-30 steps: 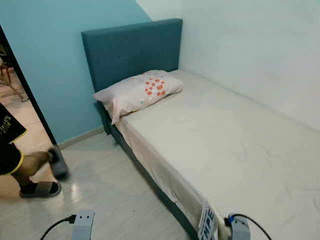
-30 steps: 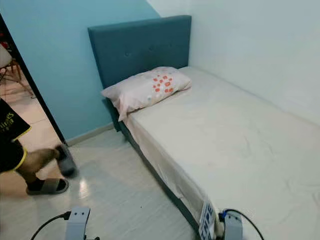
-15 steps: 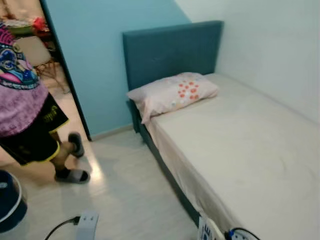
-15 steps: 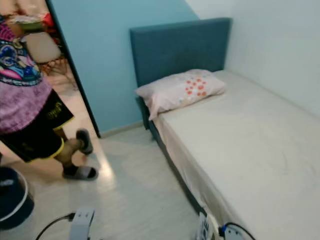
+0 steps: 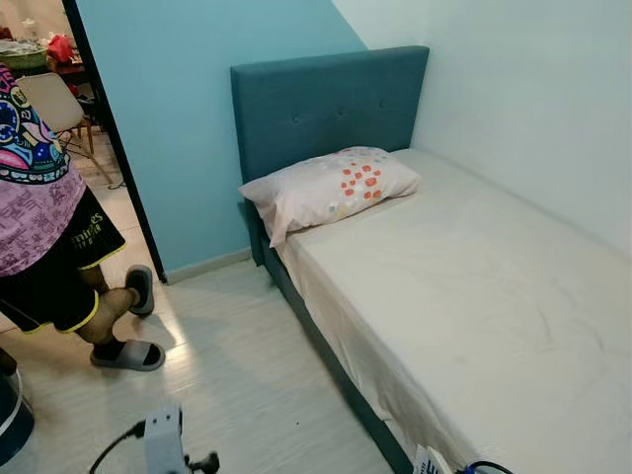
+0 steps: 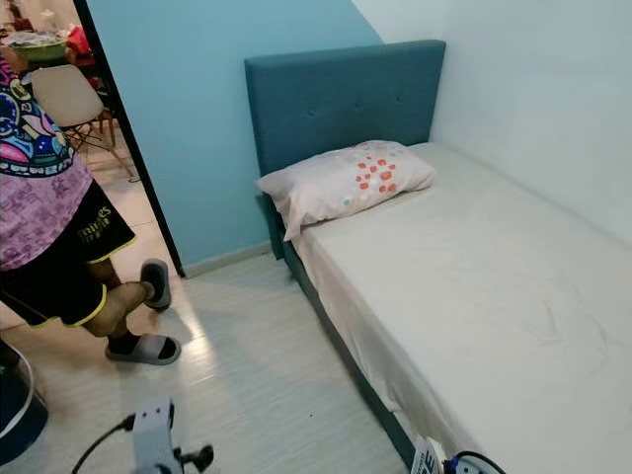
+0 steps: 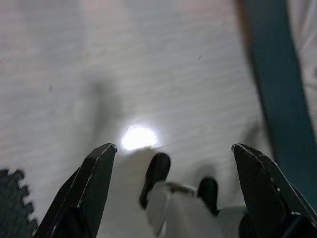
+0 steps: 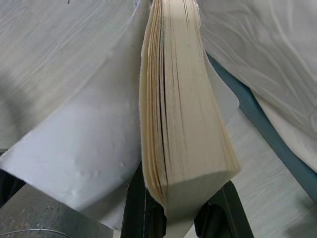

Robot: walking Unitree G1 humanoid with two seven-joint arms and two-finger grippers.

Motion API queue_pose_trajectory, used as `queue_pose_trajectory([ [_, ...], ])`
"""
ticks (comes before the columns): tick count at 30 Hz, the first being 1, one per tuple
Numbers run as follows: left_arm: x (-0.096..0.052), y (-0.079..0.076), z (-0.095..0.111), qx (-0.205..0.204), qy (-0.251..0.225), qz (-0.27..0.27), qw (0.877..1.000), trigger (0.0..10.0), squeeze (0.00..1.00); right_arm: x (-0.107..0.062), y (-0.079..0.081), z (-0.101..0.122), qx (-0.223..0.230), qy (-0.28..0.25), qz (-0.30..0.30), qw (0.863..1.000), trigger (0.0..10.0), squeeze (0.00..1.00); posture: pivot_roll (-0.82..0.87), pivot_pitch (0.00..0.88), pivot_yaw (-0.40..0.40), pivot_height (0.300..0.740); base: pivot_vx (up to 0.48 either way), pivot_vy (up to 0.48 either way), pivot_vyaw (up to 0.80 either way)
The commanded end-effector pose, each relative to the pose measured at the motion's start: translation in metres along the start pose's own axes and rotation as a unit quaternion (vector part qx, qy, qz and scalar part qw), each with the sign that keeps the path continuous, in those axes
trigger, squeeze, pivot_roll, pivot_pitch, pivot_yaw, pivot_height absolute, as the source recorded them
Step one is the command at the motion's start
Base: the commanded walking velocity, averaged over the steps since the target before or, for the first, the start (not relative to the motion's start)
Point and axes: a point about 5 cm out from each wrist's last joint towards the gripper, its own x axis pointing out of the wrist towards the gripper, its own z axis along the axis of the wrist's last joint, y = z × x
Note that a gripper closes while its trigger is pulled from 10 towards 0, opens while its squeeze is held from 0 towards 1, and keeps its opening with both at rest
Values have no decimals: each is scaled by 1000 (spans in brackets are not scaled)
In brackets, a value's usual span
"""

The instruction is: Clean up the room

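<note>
- Teal padded headboard [image 5: 329, 109] stands at the head of a single bed [image 5: 474, 296], which lies along the white wall [image 5: 533, 89] on the robot's right; the mattress is covered by a pale, slightly creased sheet.
- Pale wood-look floor [image 5: 237, 365] runs beside the bed, with a bright glare patch near the doorway [image 5: 59, 148] in the blue wall [image 5: 168, 109].
- Standing in that doorway on the robot's left is a person [image 5: 49, 247] in a patterned top, black shorts with yellow trim and grey slippers [image 5: 128, 354]; one foot is lifted behind the other.
- Against the headboard rests a pinkish pillow [image 5: 331, 188] with orange dots, touching it and overhanging the mattress edge a little.
- Clamped upright between the fingers of the right gripper [image 8: 183, 218] is a thick paperback book [image 8: 181, 114], page edges toward the wrist camera and its white cover curling off to one side; it hangs low beside the bed frame.
- Low over the floor, the left gripper [image 7: 173, 153] has its two black fingers [image 7: 94, 183] spread wide apart, holding nothing.
</note>
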Motion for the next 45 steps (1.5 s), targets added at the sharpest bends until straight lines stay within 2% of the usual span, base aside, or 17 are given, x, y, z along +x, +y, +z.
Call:
queue_pose_trajectory([
  [1, 3, -13, 9, 48, -11, -34, 998, 10000, 0, 0, 0, 5, -12, -5, 3, 1000, 10000, 0, -32, 0, -45, 740, 0, 0, 0],
  [2, 5, -24, 20, 80, -13, -72, 994, 10000, 0, 1, 1, 6, -11, -7, 3, 1000, 10000, 0, -27, 0, -19, 740, 0, 0, 0],
  [4, 5, -21, 19, 103, 8, -83, 991, 10000, 0, 2, 7, 5, -7, -6, 9, 1000, 10000, 0, -20, 0, -23, 740, 0, 0, 0],
  [8, 1, -6, 4, 71, 29, -55, 996, 10000, 0, 2, 14, 1, -12, 2, 16, 1000, 10000, 0, -8, 0, -29, 740, 0, 0, 0],
  [11, 1, -6, 4, 71, 29, -55, 996, 10000, 0, 2, 14, 1, -12, 2, 16, 1000, 10000, 0, -8, 0, -29, 740, 0, 0, 0],
  [13, -8, 12, -31, 58, 72, -33, 995, 10000, 0, 4, 29, -1, -20, 7, 23, 1000, 10000, 0, -1, 0, -28, 740, 0, 0, 0],
  [15, -8, 12, -31, 58, 72, -33, 995, 10000, 0, 4, 29, -1, -20, 7, 23, 1000, 10000, 0, -1, 0, -28, 740, 0, 0, 0],
  [18, -15, 21, -50, 55, 98, -20, 993, 10000, 0, 5, 39, -1, -22, 9, 25, 999, 10000, 0, 0, 0, -23, 740, 0, 0, 0],
  [26, -15, 23, -50, 62, 100, -10, 993, 10000, 0, 6, 48, 1, -20, 7, 27, 999, 10000, 0, -10, 0, -2, 740, 0, 0, 0],
  [29, -15, 23, -50, 62, 100, -10, 993, 10000, 0, 6, 48, 1, -20, 7, 27, 999, 10000, 0, -10, 0, -2, 740, 0, 0, 0],
  [32, -9, 12, -36, 72, 85, -12, 994, 10000, 0, 5, 39, -2, -14, 8, 24, 1000, 10000, 0, -15, 0, 12, 740, 0, 0, 0],
  [33, -7, 11, -30, 66, 74, -10, 995, 10000, 0, 3, 26, -6, -9, 11, 18, 1000, 10000, 0, -17, 0, 15, 740, 0, 0, 0],
  [34, -7, 11, -30, 66, 74, -10, 995, 10000, 0, 3, 26, -6, -9, 11, 18, 1000, 10000, 0, -17, 0, 15, 740, 0, 0, 0],
  [35, -6, 12, -24, 55, 62, -7, 996, 10000, 0, 1, 13, -10, -3, 13, 12, 1000, 10000, 0, -23, 0, 19, 740, 0, 0, 0],
  [37, -6, 14, -19, 55, 54, -4, 997, 10000, 0, -2, 4, -13, 0, 13, 7, 1000, 10000, 0, -16, 0, 11, 740, 0, 0, 0],
  [41, -6, 20, -14, 51, 42, 9, 998, 10000, 0, -3, -2, -12, -4, 8, 5, 1000, 10000, 0, -41, 0, 13, 740, 0, 0, 0],
  [45, -8, 24, -19, 47, 51, 18, 997, 10000, 0, 1, 1, 9, -2, -25, 6, 1000, 10000, 0, -51, 0, 10, 740, 0, -312, 0],
])
